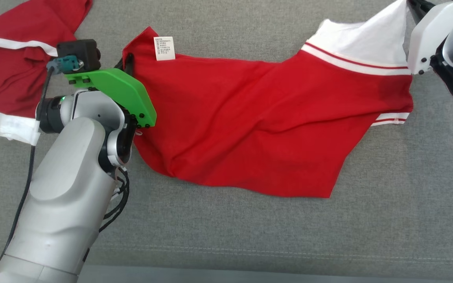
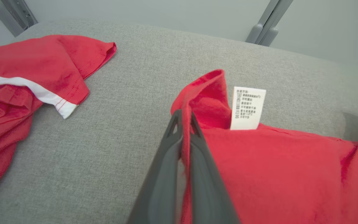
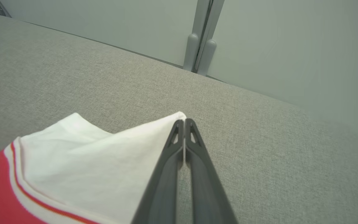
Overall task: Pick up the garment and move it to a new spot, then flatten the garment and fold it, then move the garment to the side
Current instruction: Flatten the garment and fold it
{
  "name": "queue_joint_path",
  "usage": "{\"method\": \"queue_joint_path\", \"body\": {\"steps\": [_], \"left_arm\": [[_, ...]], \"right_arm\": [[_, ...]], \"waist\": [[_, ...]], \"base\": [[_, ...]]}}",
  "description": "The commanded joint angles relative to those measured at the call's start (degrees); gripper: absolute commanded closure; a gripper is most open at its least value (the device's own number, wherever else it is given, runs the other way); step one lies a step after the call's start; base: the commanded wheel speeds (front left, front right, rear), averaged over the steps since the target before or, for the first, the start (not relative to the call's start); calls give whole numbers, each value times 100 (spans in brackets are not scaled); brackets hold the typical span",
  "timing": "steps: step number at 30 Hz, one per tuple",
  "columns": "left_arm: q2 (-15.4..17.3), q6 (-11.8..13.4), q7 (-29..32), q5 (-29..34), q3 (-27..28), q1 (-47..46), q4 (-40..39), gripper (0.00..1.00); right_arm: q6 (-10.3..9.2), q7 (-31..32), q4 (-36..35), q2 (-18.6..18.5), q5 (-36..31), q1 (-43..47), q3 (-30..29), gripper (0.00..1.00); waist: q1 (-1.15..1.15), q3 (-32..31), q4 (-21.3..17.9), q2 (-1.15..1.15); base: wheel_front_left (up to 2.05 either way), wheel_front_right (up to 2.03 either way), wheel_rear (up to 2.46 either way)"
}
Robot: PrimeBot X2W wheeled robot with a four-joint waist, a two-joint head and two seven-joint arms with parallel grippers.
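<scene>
We hold the garment [image 1: 250, 129] at two corners: our left gripper [image 2: 185, 116] is closed tight on the red corner by the label [image 2: 248, 108], our right gripper [image 3: 184, 122] closed tight on the white corner. It stretches between them, its middle lying rumpled on the grey surface [image 1: 407, 204].

The garment [image 1: 250, 118] lies mid-frame on the tabletop [image 1: 250, 236], its left corner in the left hand [image 1: 127, 65], its upper-right corner in the right hand [image 1: 414, 6]; a second garment [image 1: 10, 59] lies upper left.
</scene>
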Motion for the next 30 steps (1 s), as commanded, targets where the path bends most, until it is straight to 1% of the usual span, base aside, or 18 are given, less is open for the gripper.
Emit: {"method": "queue_joint_path", "body": {"steps": [1,4,7,12,19,23,25,30], "left_arm": [[6,-35,-126,-87,98,-90,-45,100],[-144,-134,-307,-339,315,-83,-104,100],[-155,-211,-489,-423,439,-177,-122,100],[-171,-199,-760,-394,543,-343,-94,100],[-256,-281,-1012,-444,612,-493,39,100],[-365,-299,-1144,-582,724,-426,120,100],[-356,-292,-1150,-607,740,-389,162,100],[-399,-372,-1167,-810,861,-308,189,100]], "right_arm": [[-10,-234,74,29,-74,-94,-99,100],[-11,-727,206,100,-307,-193,-269,100],[-11,-1275,368,184,-586,-322,-506,100],[-10,-2038,676,379,-1126,-486,-925,100],[-10,-2372,887,734,-1629,-463,-1284,100],[-10,-2414,868,951,-1634,-305,-1352,100],[-10,-2430,807,938,-1596,-285,-1361,100],[-10,-2461,625,916,-1580,-221,-1358,100]], "waist": [[0,-206,-97,0],[0,-415,-168,0],[0,-659,-254,0],[0,-1065,-416,0],[0,-1624,-728,0],[0,-1867,-895,0],[0,-1947,-966,0],[0,-2125,-1105,0]], "base": [[0,0,0],[0,0,0],[0,0,0],[0,0,0],[0,0,0],[0,0,0],[0,0,0],[0,0,0]]}}
